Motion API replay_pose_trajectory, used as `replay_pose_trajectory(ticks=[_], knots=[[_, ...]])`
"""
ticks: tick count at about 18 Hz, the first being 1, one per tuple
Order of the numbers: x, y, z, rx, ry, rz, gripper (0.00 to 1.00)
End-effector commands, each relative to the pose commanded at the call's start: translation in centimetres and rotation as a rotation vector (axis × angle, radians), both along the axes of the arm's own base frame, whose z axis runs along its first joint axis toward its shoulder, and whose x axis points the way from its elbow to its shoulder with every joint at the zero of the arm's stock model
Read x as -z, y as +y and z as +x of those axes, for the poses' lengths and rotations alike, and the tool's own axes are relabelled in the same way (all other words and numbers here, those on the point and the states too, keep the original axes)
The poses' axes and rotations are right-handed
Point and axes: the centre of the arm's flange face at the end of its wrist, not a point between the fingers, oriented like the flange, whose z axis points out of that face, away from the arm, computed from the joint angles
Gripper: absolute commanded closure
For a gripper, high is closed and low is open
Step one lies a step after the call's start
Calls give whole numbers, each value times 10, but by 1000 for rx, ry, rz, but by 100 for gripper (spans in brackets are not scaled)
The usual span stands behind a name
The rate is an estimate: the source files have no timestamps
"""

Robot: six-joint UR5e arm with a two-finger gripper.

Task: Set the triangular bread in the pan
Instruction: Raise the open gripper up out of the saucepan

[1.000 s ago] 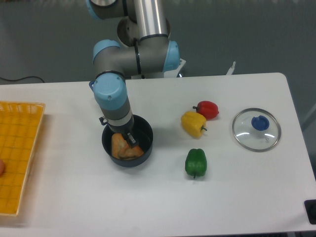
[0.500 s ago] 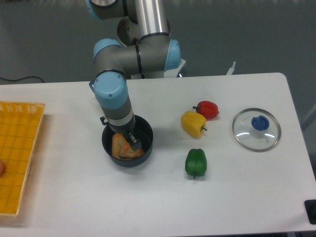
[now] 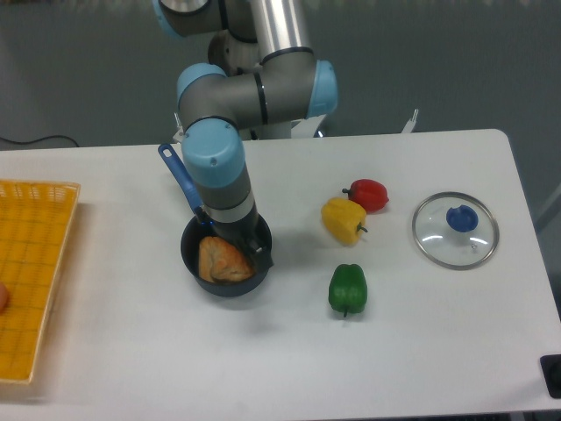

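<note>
Lifted and shifted right since earlier: gripper (image 3: 255, 252), released, jaws apart above glossy round navy pan (image 3: 195, 256); flat, crusty orange-tan triangular bread (image 3: 222, 261) inside.

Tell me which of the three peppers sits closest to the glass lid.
The red pepper. It lies between the yellow pepper and the glass lid, while the green pepper sits lower and farther left.

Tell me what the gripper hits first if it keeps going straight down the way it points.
Probably the pan: the gripper points down over its right rim, beside the bread. Depth is unclear, so rim or pan floor, I cannot tell.
</note>
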Motion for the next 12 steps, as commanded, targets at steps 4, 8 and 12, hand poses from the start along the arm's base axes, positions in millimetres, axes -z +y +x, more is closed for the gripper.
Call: replay_pose_trajectory(ticks=[4, 8, 12], knots=[[-4, -21, -37, -19, -10, -24, 0], [-2, -26, -50, 106, -17, -35, 0], [-6, -30, -73, 126, -24, -47, 0]])
